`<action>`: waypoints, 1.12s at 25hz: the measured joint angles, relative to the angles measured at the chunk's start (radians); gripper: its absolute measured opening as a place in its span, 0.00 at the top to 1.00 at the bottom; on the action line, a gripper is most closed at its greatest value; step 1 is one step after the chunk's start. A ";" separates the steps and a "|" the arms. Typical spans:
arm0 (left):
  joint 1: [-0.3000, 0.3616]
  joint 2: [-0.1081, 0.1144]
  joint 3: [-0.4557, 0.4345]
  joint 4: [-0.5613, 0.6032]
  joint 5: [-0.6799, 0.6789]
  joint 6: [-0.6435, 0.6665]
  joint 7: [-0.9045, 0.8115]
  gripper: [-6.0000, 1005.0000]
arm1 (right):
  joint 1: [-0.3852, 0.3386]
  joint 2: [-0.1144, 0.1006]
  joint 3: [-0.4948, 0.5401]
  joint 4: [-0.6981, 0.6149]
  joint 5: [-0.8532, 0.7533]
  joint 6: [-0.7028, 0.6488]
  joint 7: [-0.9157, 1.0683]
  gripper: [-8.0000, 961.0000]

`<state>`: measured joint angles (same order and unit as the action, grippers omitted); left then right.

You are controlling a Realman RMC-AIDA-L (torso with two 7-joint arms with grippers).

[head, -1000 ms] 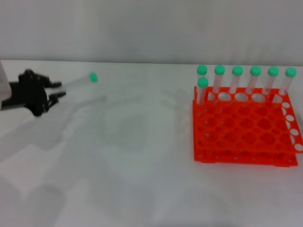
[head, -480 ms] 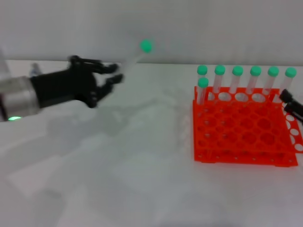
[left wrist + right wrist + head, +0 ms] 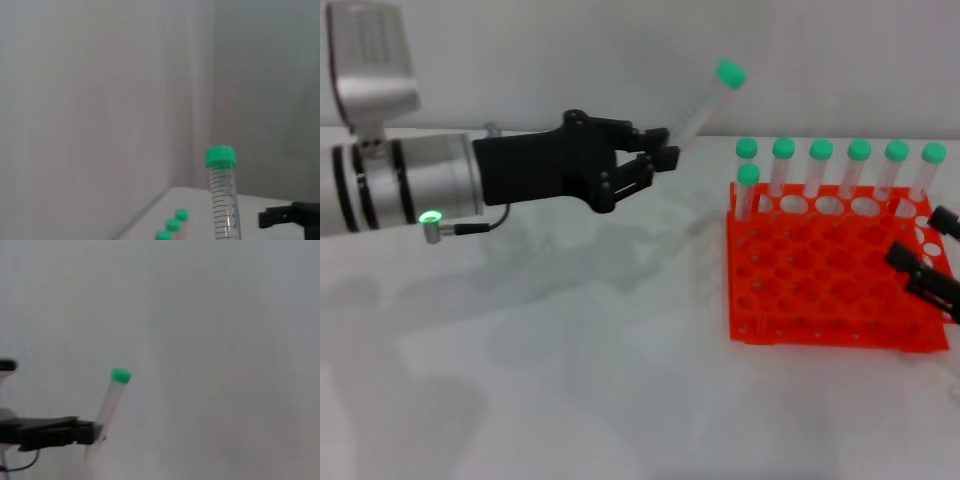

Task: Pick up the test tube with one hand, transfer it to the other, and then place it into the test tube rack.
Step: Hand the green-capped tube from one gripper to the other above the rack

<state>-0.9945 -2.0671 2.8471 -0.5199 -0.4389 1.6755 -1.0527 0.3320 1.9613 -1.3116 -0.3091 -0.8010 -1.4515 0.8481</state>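
Observation:
My left gripper point(image 3: 663, 156) hangs above the table left of the rack, shut on the lower end of the test tube point(image 3: 701, 108). The tube tilts up and to the right, its green cap point(image 3: 730, 73) topmost. The left wrist view shows the tube point(image 3: 223, 202) close up with its graduation marks. In the right wrist view the tube point(image 3: 111, 402) sticks up from the left gripper point(image 3: 93, 433). The orange-red test tube rack point(image 3: 835, 275) stands at the right. My right gripper point(image 3: 932, 248) reaches in over the rack's right end, fingers apart and holding nothing.
Several green-capped tubes point(image 3: 840, 172) stand upright in the rack's back row, one more point(image 3: 747, 195) just in front at the left end. A pale wall rises behind the table. The bare white tabletop point(image 3: 570, 380) stretches in front of and left of the rack.
My left arm has swung right and risen with the tube, now near the rack's back left corner. The right gripper has come further into view over the rack's right end.

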 joint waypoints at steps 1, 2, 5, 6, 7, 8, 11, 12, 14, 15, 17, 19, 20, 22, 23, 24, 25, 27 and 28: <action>-0.015 0.000 0.000 -0.001 0.024 -0.002 -0.042 0.80 | 0.003 -0.005 -0.001 0.000 -0.018 -0.001 0.019 0.21; -0.029 0.000 0.000 -0.001 0.045 -0.006 -0.078 0.80 | 0.006 -0.008 -0.001 0.000 -0.034 -0.001 0.037 0.22; -0.064 -0.003 0.000 0.002 0.122 -0.033 -0.164 0.80 | 0.020 -0.013 -0.002 0.000 -0.066 -0.002 0.083 0.22; -0.075 -0.004 0.000 0.008 0.155 -0.045 -0.188 0.80 | 0.025 -0.014 -0.002 0.000 -0.072 -0.002 0.095 0.22; -0.085 -0.006 0.000 0.016 0.186 -0.056 -0.209 0.80 | 0.031 -0.017 -0.002 -0.001 -0.080 -0.002 0.114 0.22; -0.095 -0.007 0.000 0.029 0.217 -0.070 -0.229 0.80 | 0.040 -0.020 -0.004 -0.001 -0.088 0.000 0.136 0.22; -0.111 -0.007 0.000 0.070 0.274 -0.110 -0.263 0.80 | 0.066 -0.026 -0.007 0.003 -0.118 0.006 0.192 0.22; -0.118 -0.007 0.000 0.086 0.296 -0.127 -0.275 0.80 | 0.075 -0.027 -0.007 0.005 -0.131 0.007 0.208 0.22; -0.130 -0.007 0.000 0.115 0.333 -0.161 -0.292 0.80 | 0.092 -0.026 -0.008 0.006 -0.155 0.009 0.242 0.22; -0.133 -0.007 0.000 0.123 0.339 -0.172 -0.295 0.80 | 0.098 -0.025 -0.008 0.006 -0.161 0.010 0.250 0.22; -0.138 -0.007 0.000 0.142 0.349 -0.191 -0.298 0.80 | 0.117 -0.021 -0.009 0.007 -0.172 0.012 0.275 0.22; -0.142 -0.007 0.000 0.170 0.362 -0.219 -0.298 0.80 | 0.132 -0.018 -0.011 0.009 -0.175 0.014 0.292 0.23; -0.144 -0.008 0.000 0.181 0.368 -0.229 -0.297 0.80 | 0.138 -0.016 -0.014 0.009 -0.176 0.017 0.298 0.23; -0.146 -0.008 0.000 0.192 0.374 -0.241 -0.291 0.80 | 0.149 -0.011 -0.019 0.009 -0.177 0.028 0.307 0.23; -0.147 -0.009 0.000 0.198 0.376 -0.243 -0.288 0.80 | 0.155 -0.009 -0.021 0.009 -0.177 0.034 0.312 0.23; -0.148 -0.009 0.000 0.205 0.376 -0.246 -0.285 0.80 | 0.161 -0.006 -0.025 0.010 -0.177 0.038 0.316 0.23; -0.148 -0.009 0.000 0.213 0.377 -0.249 -0.281 0.80 | 0.167 -0.004 -0.030 0.010 -0.178 0.041 0.319 0.23; -0.148 -0.010 0.000 0.220 0.377 -0.257 -0.274 0.80 | 0.177 -0.001 -0.041 0.010 -0.179 0.043 0.326 0.23; -0.148 -0.010 0.000 0.222 0.377 -0.261 -0.270 0.80 | 0.182 0.001 -0.046 0.010 -0.179 0.044 0.330 0.23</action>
<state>-1.1427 -2.0768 2.8471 -0.2975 -0.0623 1.4144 -1.3224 0.5136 1.9620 -1.3575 -0.2992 -0.9803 -1.4077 1.1777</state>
